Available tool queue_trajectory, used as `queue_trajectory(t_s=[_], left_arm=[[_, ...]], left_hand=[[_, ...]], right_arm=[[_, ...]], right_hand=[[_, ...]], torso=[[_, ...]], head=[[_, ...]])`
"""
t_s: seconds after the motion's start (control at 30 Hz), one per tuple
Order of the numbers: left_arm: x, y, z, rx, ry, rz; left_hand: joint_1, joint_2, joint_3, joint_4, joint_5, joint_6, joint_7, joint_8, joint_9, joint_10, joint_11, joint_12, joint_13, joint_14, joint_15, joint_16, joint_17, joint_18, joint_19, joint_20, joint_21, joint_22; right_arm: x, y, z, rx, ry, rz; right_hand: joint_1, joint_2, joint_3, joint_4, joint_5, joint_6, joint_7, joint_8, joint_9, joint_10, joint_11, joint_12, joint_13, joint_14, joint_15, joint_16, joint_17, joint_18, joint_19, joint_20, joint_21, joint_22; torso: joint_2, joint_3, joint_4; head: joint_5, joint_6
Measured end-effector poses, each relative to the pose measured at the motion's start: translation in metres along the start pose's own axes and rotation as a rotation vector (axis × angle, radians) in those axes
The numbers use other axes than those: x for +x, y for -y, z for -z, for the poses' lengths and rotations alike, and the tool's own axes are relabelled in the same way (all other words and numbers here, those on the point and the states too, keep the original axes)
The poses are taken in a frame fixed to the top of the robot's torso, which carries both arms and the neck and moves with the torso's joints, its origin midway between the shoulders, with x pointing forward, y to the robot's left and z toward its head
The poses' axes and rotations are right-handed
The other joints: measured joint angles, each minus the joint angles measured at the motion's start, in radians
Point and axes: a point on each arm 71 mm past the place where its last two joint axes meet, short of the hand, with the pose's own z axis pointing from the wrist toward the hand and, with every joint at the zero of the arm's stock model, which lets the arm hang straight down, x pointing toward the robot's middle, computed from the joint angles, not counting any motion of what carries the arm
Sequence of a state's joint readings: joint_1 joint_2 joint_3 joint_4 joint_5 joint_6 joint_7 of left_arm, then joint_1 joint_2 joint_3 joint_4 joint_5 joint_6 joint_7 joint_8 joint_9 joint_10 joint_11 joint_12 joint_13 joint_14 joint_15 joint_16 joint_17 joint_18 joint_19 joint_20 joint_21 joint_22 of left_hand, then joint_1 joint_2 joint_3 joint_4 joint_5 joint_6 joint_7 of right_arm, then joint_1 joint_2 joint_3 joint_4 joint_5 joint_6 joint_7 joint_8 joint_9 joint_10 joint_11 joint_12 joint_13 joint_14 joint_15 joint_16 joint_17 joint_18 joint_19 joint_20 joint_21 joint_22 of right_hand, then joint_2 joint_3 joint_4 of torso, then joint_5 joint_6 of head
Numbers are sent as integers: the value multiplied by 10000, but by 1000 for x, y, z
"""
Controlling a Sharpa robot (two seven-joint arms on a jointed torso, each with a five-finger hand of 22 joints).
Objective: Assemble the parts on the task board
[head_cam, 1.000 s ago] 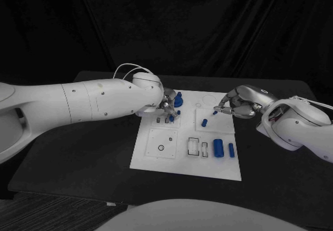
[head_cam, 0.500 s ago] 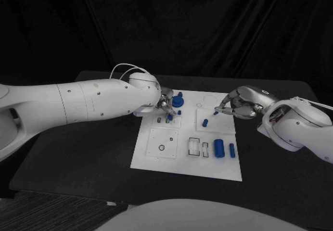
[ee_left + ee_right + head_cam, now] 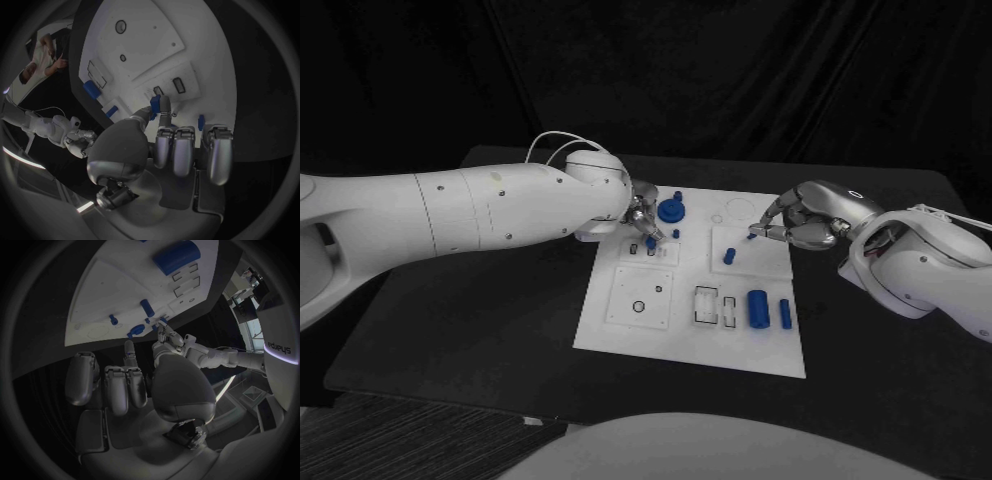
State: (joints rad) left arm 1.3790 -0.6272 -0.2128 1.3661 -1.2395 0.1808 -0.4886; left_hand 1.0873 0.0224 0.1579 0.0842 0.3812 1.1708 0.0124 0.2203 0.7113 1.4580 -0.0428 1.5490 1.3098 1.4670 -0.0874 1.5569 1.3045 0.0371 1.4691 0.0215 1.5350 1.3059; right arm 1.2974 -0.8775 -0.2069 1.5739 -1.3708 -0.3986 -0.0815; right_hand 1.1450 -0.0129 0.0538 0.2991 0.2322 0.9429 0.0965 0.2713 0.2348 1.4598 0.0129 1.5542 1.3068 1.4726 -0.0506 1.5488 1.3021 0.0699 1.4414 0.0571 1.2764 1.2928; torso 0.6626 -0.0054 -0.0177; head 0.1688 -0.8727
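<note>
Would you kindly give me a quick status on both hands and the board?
Left hand pinches a blue part over the board. Right hand is empty above the board. Nothing in the way.

Blue parts (image 3: 177,255) on task board (image 3: 112,295)

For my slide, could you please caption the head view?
Left hand pinches a small blue part over the white board; right hand holds nothing.

The left hand (image 3: 640,215) is crowding the task board (image 3: 689,350)'s far-left corner beside the round blue part (image 3: 672,211); the right hand (image 3: 798,222) is hovering off the far-right edge. Between them an upright peg (image 3: 727,256) is standing. The near-left panel is lying open.
</note>
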Motion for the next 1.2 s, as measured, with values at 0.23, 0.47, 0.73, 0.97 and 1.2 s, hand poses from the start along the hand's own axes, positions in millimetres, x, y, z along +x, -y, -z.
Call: queue_trajectory(t_s=[0.23,0.47,0.73,0.97,1.2], left_arm=[[0,-1,1,-22,6,15],[1,-4,2,-93,8,42],[2,-3,3,-53,-18,27],[5,-3,3,-37,-46,42],[7,-3,3,-53,-51,73]], left_hand=[[0,0,0,0,0,51,18,0,2,0,0,0,0,0,0,0,0,0,0,0,0,0],[-2,0,2,1,0,53,17,0,47,1,0,0,0,0,0,0,0,0,0,-1,0,0],[-146,-143,319,-42,-1,70,1,-75,55,1,0,0,0,0,0,0,0,0,0,0,0,0],[-146,-143,319,-42,-2,70,1,-76,55,1,-1,0,0,0,0,0,0,0,0,0,0,0],[-147,-142,420,58,-3,70,1,-76,56,1,0,0,0,0,0,0,0,-1,0,-1,0,0]], right_arm=[[0,0,0,12,-16,-1],[0,0,0,32,-30,0],[2,0,0,44,-75,-15],[3,0,0,65,-100,-20],[3,0,0,87,-118,-22]], right_hand=[[0,0,0,0,0,-1,1,0,23,0,0,0,0,0,0,0,0,0,0,0,0,0],[0,0,0,0,0,-1,0,0,23,0,0,0,0,0,0,0,0,0,-1,0,-1,0],[0,0,0,0,1,-2,0,1,28,0,0,0,0,0,0,0,0,0,-2,0,-84,0],[1,1,0,0,1,-3,0,59,30,0,0,0,0,0,0,0,0,0,-3,0,-84,0],[1,1,0,-1,1,-34,-33,59,31,0,0,0,0,0,0,-1,0,0,-3,0,-84,0]], torso=[[-2,0,12],[-8,2,13],[-8,8,6],[-2,9,1],[11,-4,-6]], head=[[14,0],[18,0],[54,0],[55,0],[73,0]])
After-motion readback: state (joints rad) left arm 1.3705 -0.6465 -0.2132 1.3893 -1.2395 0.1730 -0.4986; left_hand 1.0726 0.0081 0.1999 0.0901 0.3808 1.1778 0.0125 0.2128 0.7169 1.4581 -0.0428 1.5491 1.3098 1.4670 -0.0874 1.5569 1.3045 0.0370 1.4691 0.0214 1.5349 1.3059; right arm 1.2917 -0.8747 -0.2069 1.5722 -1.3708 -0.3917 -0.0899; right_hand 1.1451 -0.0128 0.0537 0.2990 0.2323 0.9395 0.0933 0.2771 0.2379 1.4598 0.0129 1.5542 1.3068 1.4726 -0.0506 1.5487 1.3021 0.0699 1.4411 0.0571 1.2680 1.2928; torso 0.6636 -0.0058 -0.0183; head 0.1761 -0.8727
